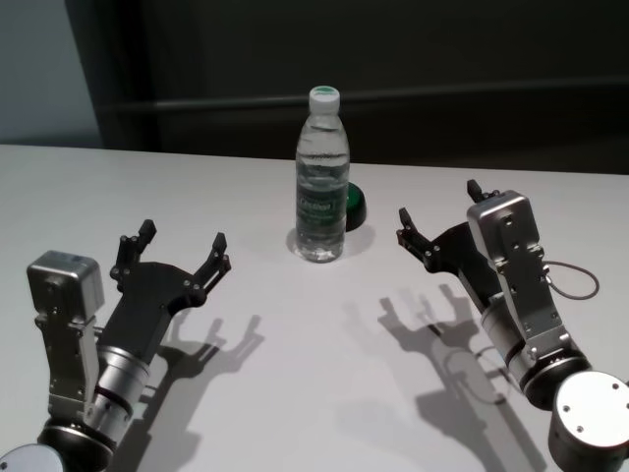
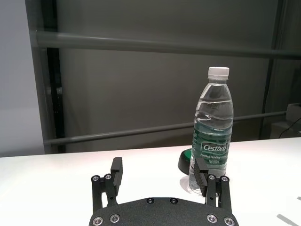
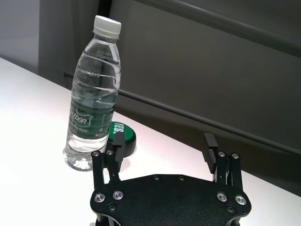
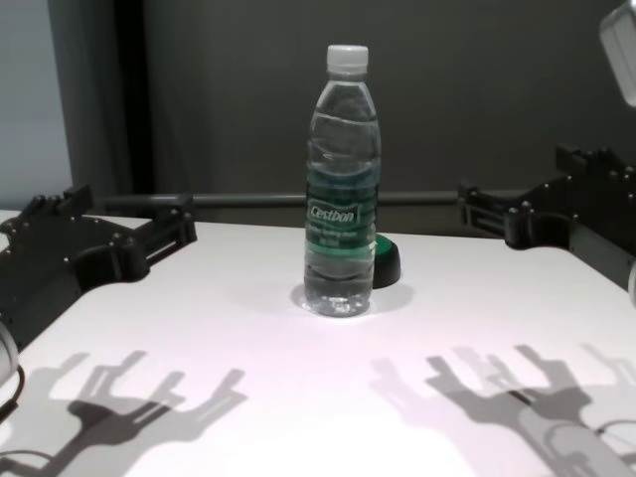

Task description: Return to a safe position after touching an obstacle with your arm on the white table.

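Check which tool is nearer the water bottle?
Right, slightly. Right tool hangs open beside the water bottle on its right; left tool hangs open, lower-left, farther off. Neither touches it.

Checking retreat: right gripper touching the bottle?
Apart. Head view shows bare white table between the open right gripper and the bottle.

"Cestbon" on bottle label [image 4: 338,213]

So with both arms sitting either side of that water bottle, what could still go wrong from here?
1. The water bottle stands upright, tall and narrow, between the open left tool and open right tool; an inward sweep by either arm could topple it.
2. If it tips backward it may hit the small green-topped dome right behind it.
3. Both arms hang low over the white table, so a downward move might scrape it.
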